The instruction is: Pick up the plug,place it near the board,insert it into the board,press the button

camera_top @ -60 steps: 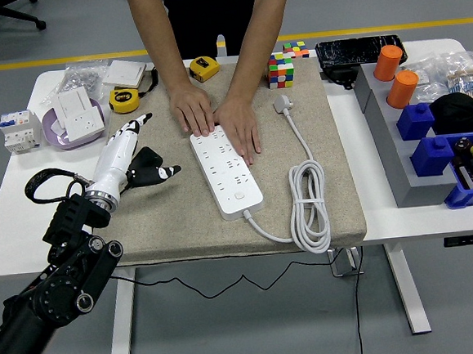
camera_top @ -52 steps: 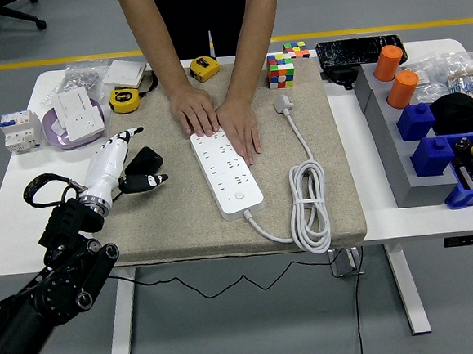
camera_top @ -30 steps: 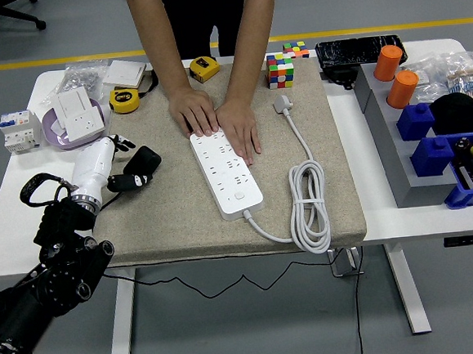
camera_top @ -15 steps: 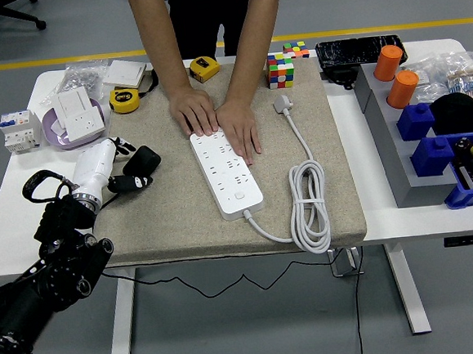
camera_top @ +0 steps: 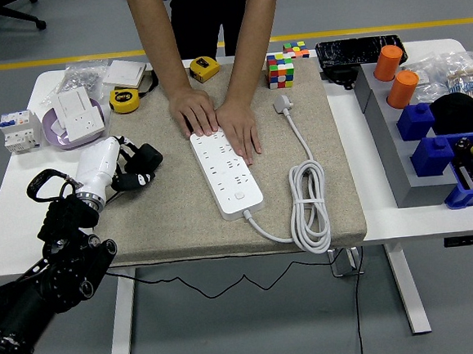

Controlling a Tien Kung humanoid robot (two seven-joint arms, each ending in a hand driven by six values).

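A white power strip (camera_top: 230, 177) lies on the beige mat (camera_top: 166, 219), with its round button (camera_top: 239, 197) near the front end. A person's two hands (camera_top: 194, 111) (camera_top: 242, 130) press flat on the strip's far end. My left hand (camera_top: 136, 170) sits at the mat's left edge. Its black fingers (camera_top: 130, 182) are curled around a black plug (camera_top: 148, 155), which rests low on the mat about a hand's width left of the strip. The strip's own white plug (camera_top: 282, 104) and coiled cable (camera_top: 309, 208) lie to the strip's right.
Behind my hand are a purple dish (camera_top: 53, 136) holding white sockets, a breaker (camera_top: 18, 130) and a yellow tape measure (camera_top: 123, 100). Another tape measure (camera_top: 204, 67) and puzzle cubes (camera_top: 280, 69) lie at the mat's far edge. A grey rack (camera_top: 386, 145) with orange cylinders and blue bins fills the right.
My left hand's fingers went from spread over the black plug to curled around it, and the hand drew back left, then edged slightly right. The person's hands stayed on the strip.
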